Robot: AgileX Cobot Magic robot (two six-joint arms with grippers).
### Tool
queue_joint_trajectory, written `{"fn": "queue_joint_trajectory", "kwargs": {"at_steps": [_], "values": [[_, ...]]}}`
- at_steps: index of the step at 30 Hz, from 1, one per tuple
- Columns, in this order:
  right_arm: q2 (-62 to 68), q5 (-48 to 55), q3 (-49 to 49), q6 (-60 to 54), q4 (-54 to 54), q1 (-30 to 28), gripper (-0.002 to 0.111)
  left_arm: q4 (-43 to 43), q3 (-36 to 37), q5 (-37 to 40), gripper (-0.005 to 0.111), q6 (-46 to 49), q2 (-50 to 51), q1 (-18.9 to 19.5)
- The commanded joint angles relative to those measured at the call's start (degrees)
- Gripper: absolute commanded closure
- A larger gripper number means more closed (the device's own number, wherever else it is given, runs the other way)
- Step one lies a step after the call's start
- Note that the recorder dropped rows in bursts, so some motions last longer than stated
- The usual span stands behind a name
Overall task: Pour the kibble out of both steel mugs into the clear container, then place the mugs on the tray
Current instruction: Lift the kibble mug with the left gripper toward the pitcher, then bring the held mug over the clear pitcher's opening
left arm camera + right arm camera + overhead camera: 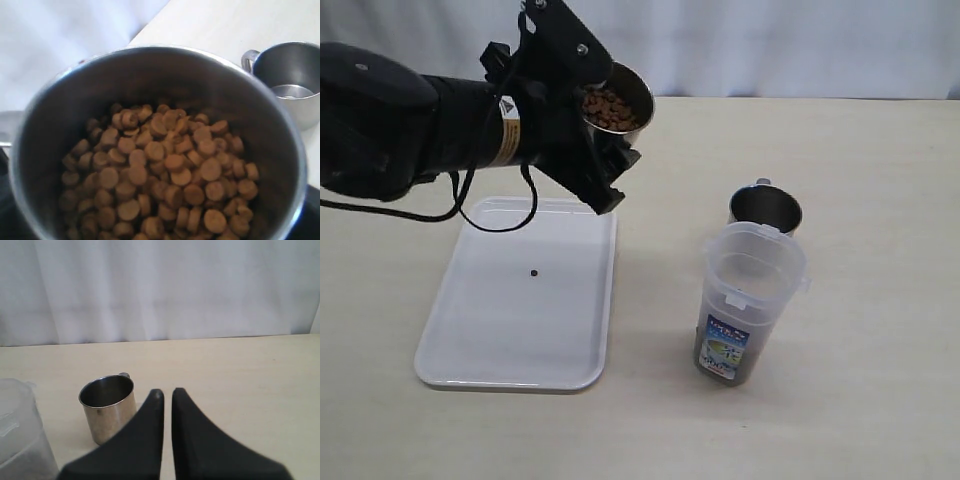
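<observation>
**Second pour pending: one mug emptied, one held full**

Clock directions are read on the exterior view, with 12 o'clock pointing away from the camera. The kibble fills the full steel mug, which is raised above the table at about 10 o'clock from the clear container and well apart from it. The left gripper clasps this mug between its jaws and holds it slightly tilted. A dark layer lies low in the container behind its label, and the empty steel mug stands upright just beside it at 12 o'clock. One load has therefore probably been poured. The right gripper is clenched on nothing, with that mug ahead of it. The tray, at 9 o'clock from the container, carries only a stray pellet. Left to do are the second pour and placing both mugs on the tray.
</observation>
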Motion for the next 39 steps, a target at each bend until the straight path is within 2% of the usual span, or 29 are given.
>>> {"fn": "queue_joint_trajectory", "kwargs": {"at_steps": [1,6,18,22,25,30,39], "values": [[-0.2,-0.1,0.2,-0.5,-0.6,0.2,0.104,-0.4,0.7,8.1,0.107,0.1,-1.7,-5.4],[-0.2,-0.1,0.2,-0.5,-0.6,0.2,0.104,-0.4,0.7,13.6,0.107,0.1,-1.5,-9.4],[-0.2,-0.1,0.2,-0.5,-0.6,0.2,0.104,-0.4,0.7,16.2,0.107,5.9,-1.0,-15.6],[-0.2,-0.1,0.2,-0.5,-0.6,0.2,0.104,-0.4,0.7,22.2,0.107,9.4,1.5,-18.6],[-0.2,-0.1,0.2,-0.5,-0.6,0.2,0.104,-0.4,0.7,23.7,0.107,11.0,2.6,-20.1],[-0.2,-0.1,0.2,-0.5,-0.6,0.2,0.104,-0.4,0.7,28.8,0.107,13.6,4.1,-21.6],[-0.2,-0.1,0.2,-0.5,-0.6,0.2,0.104,-0.4,0.7,28.5,0.107,14.2,4.1,-21.6]]}}
